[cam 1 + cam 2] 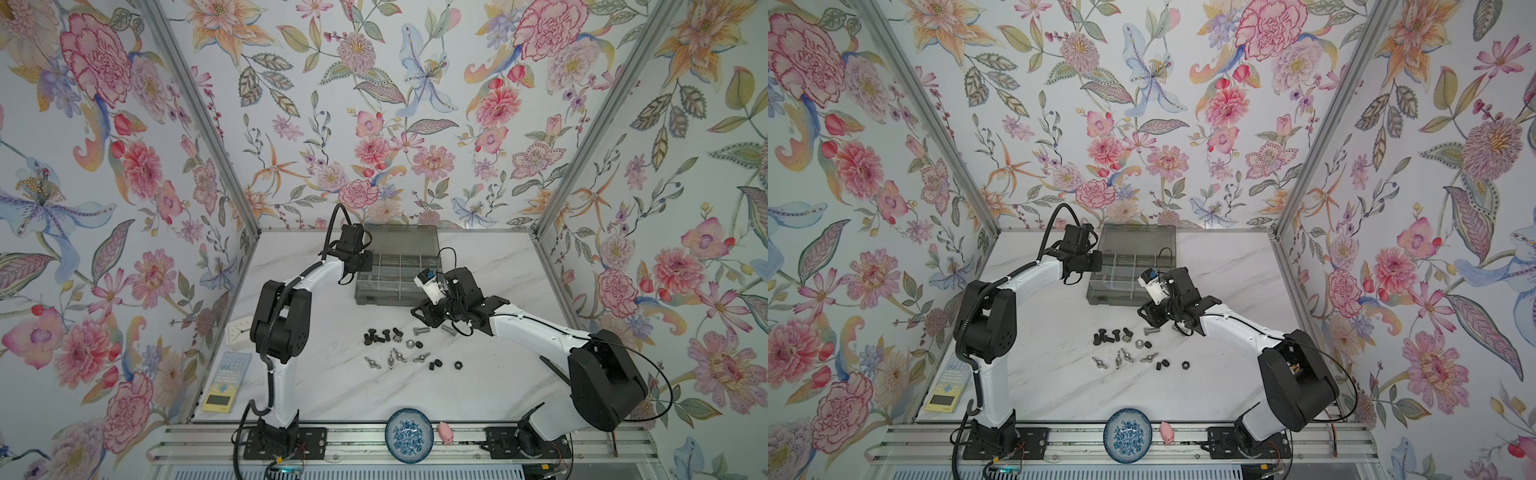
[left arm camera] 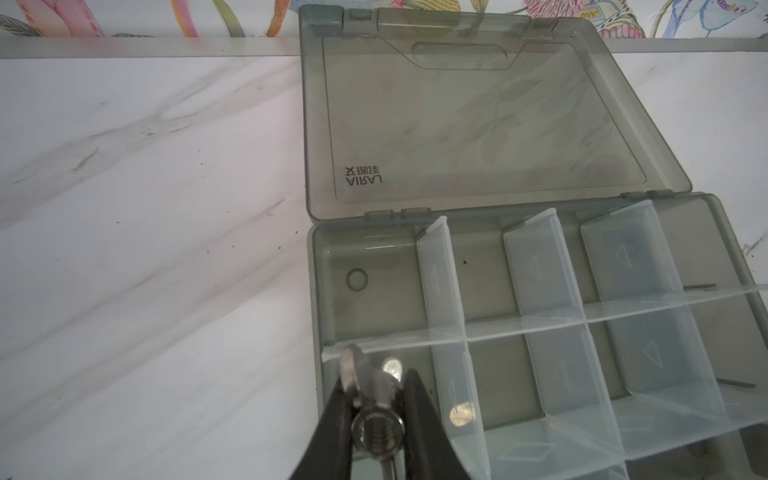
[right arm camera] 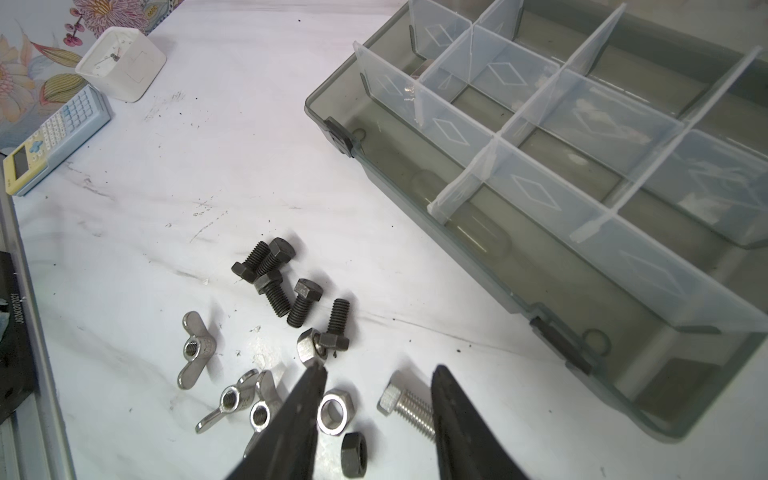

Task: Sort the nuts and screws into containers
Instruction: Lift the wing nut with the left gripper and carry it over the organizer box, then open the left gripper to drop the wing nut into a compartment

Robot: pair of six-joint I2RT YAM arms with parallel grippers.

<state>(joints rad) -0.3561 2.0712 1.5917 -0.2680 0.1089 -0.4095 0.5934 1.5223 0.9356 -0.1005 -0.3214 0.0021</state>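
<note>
- White marble-look counter (image 1: 332, 386), boxed in by floral wallpaper, carries a smoky grey translucent plastic organizer box (image 2: 316, 291) with its lid laid open.
- Left claw (image 2: 378, 384) is clamped on a silver metal wing nut (image 2: 376, 430). It hangs at the box's left end, above the end compartment one row from the hinge, so a release would likely drop the nut straight in.
- Right claw (image 3: 379, 370) hangs with jaws apart above the loose pile. A silver hex-head steel screw (image 3: 399, 405) lies between them, its shank running under one finger, so the right arm is nearer.
- Short matte black screws (image 3: 274, 282) and the other nuts (image 3: 345, 419) lie on the counter, apart from the box.
</note>
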